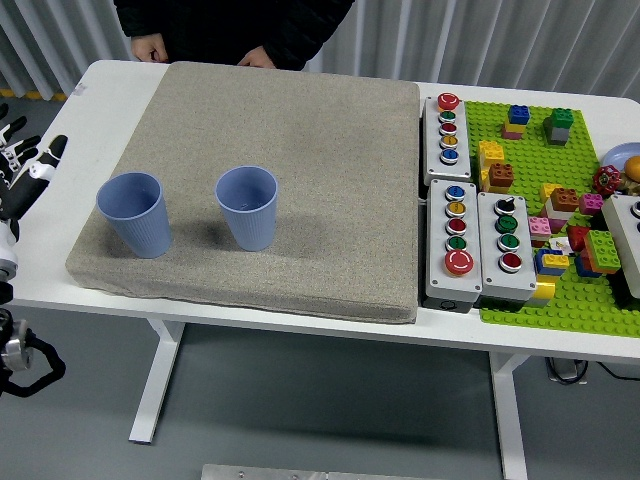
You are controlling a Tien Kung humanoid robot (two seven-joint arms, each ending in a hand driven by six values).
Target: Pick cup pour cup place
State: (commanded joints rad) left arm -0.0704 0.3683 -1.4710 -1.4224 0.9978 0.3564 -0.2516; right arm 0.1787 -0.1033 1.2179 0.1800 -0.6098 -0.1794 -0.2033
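Two blue cups stood upright on the grey mat (300,150): the left cup (134,214) near the mat's near-left corner, and the middle cup (247,207) just to its right, the two near each other but apart. Neither was touched by anything. The left hand (22,170) hung at the left edge of the picture, over the bare white table (80,110) beside the mat, well clear of the left cup, with its fingers (12,135) spread and holding nothing. The right arm did not show at all.

A person (235,25) in dark clothing stood at the far side, hands resting at the table's far edge, away from the cups. To the right lay the button boxes (470,230) and a green brick plate (560,200) with coloured blocks, all outside the working area.

Both cups stood unheld, and the left hand had just drawn away from the left one, so the picking and placing looked already done (whether either cup held anything could not be seen from this angle). To do it well, the hand would have needed to come in from the left at mid-height of the left cup, fingers wide enough to pass round the tapering wall, and close gently, since a thin cup deforms and tips easily. The nearness of the middle cup would have called for a straight lift before any tilt toward it.
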